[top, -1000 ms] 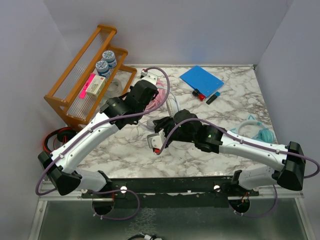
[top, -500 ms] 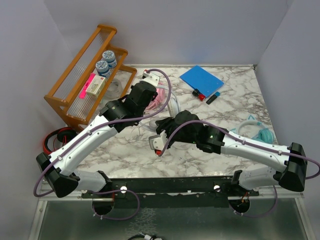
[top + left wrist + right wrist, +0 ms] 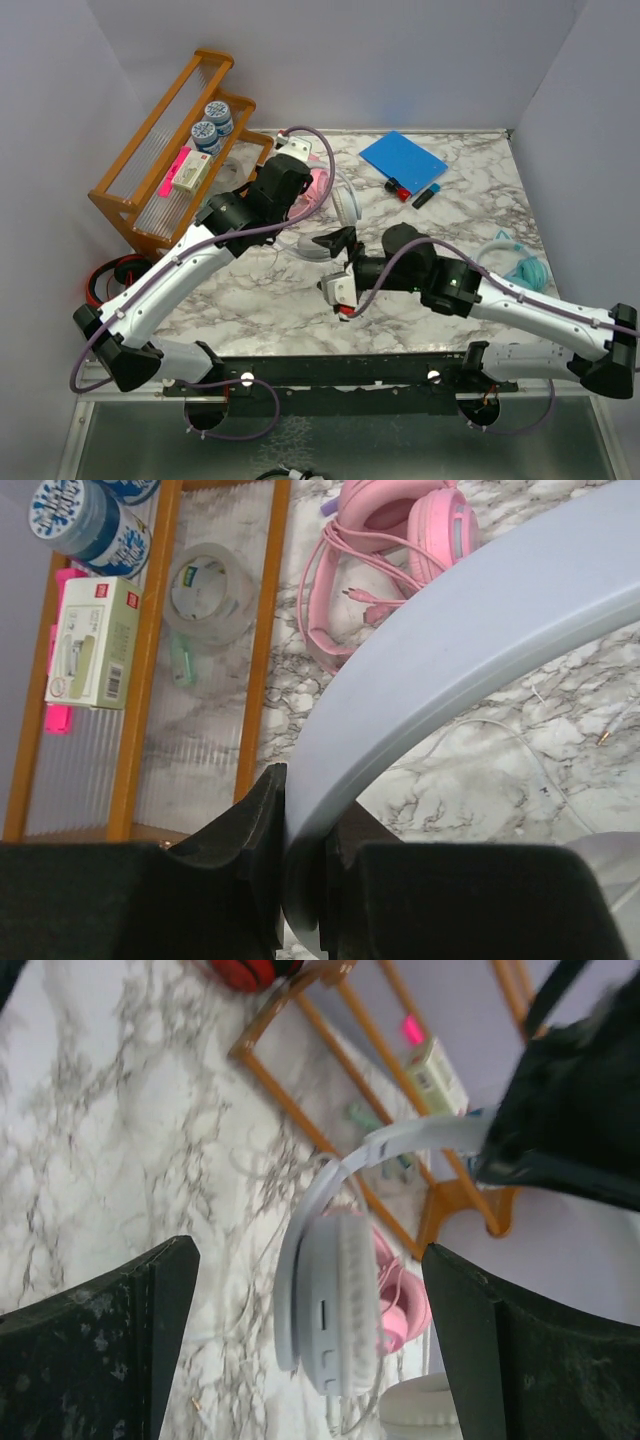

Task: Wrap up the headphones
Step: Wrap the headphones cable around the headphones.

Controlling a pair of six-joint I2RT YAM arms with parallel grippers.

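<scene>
My left gripper [image 3: 305, 880] is shut on the headband of the white headphones [image 3: 480, 610], holding them up above the marble table. One white ear cup [image 3: 345, 1300] hangs on edge in front of my right gripper [image 3: 320, 1350], which is open with nothing between its fingers. From above, the right gripper [image 3: 332, 258] sits just right of the white headphones [image 3: 347, 208]. Their thin white cable [image 3: 500, 730] trails loose on the table. The pink headphones [image 3: 320, 185], cable bunched, lie beyond. A teal pair [image 3: 515, 262] lies at the right edge.
A wooden rack [image 3: 150, 190] at the back left holds tins, a small box and a tape roll [image 3: 205, 590]. A red-and-black pair [image 3: 110, 275] lies in front of it. A blue pad [image 3: 402, 157] and small sticks [image 3: 410, 192] sit at the back.
My right gripper has opened wide and shifted a little to the right, still close beside the white headphones. The left gripper has shifted slightly toward the back, still clamped on the headband.
</scene>
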